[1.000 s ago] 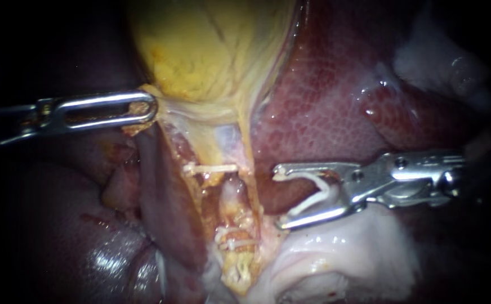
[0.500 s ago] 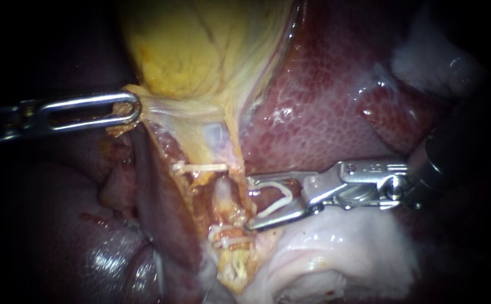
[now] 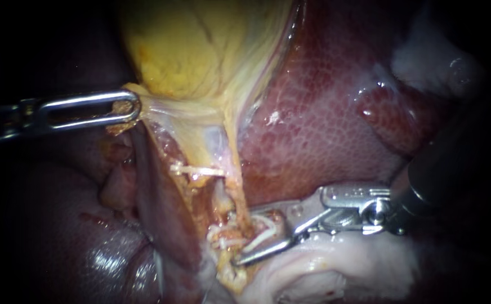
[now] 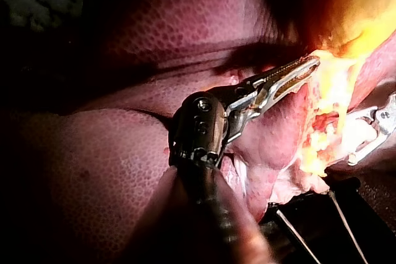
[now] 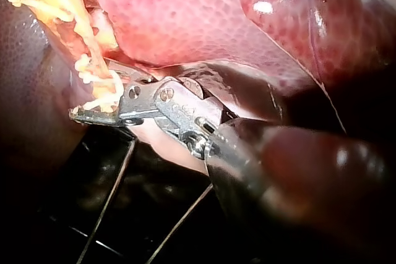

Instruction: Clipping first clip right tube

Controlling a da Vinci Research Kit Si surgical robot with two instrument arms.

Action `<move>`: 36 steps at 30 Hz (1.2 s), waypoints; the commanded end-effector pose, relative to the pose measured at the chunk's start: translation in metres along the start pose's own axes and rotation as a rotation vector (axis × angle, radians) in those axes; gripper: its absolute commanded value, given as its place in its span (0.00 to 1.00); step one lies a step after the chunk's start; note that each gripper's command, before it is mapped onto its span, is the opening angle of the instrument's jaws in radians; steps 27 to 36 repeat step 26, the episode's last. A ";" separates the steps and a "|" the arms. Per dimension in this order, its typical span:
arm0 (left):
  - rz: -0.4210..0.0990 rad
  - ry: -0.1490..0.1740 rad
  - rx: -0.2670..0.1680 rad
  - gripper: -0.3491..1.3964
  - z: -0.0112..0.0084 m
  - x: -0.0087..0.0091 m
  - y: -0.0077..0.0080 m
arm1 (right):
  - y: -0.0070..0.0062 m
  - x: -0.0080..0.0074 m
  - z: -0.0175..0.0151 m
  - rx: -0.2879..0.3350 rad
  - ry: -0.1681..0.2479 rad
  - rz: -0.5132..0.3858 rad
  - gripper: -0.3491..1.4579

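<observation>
The yellow gallbladder lies against the red liver. My left instrument is shut on the fold of tissue at the gallbladder's lower left edge and holds it taut; the left wrist view shows its jaws on that yellow tissue. Below the gallbladder a pale tube runs down, with a white clip across its top and another lower down. My right instrument holds an open white clip between its wide-set jaws, which straddle the tube beside the lower clip.
Pale whitish tissue lies under the right instrument's shaft. Dark liver lobes fill the lower left. My right instrument's jaw tips show beyond the yellow tissue in the left wrist view.
My right instrument has moved left and down with its clip, from clear of the tube to straddling it near the lower clip. The left instrument keeps its hold.
</observation>
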 end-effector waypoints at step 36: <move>0.000 0.000 0.000 0.00 -0.0001 0.0000 0.0000 | 0.0011 -0.0009 -0.0026 -0.034 -0.010 0.114 0.38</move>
